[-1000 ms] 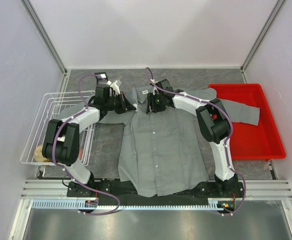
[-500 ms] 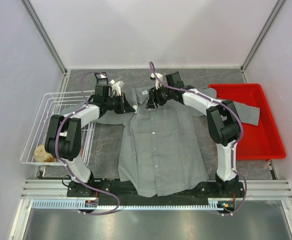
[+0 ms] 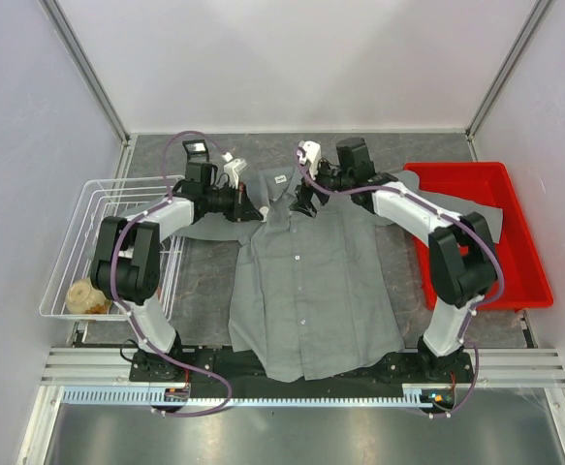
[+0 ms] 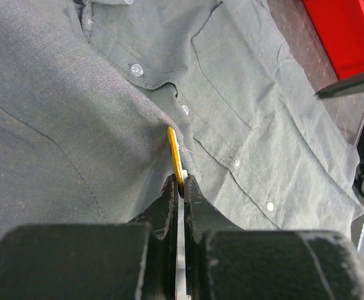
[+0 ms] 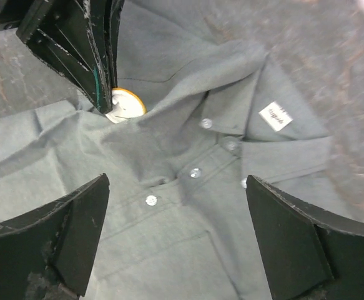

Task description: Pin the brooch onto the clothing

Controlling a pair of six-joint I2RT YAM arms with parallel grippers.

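Note:
The grey shirt (image 3: 306,291) lies flat, collar toward the far side. My left gripper (image 4: 182,184) is shut on the orange-gold brooch (image 4: 176,160), held edge-on and pressed into a raised fold of cloth beside the button row. In the top view the left gripper (image 3: 256,210) sits at the shirt's left shoulder by the collar. My right gripper (image 5: 177,181) is open and empty, hovering over the button placket below the collar; in the top view it (image 3: 306,201) is just right of the collar. The right wrist view shows the brooch (image 5: 125,104) in the left gripper's fingers (image 5: 88,56), and the white neck label (image 5: 275,115).
A white wire basket (image 3: 78,223) at the left holds a tan round thing (image 3: 86,295). A red tray (image 3: 495,266) stands at the right, with the shirt's right sleeve (image 3: 466,215) draped over its edge. Grey walls close the sides and back.
My right arm has swung its elbow out to the right and drawn its gripper back from the collar area. My left gripper has stayed at the shirt's shoulder with the brooch.

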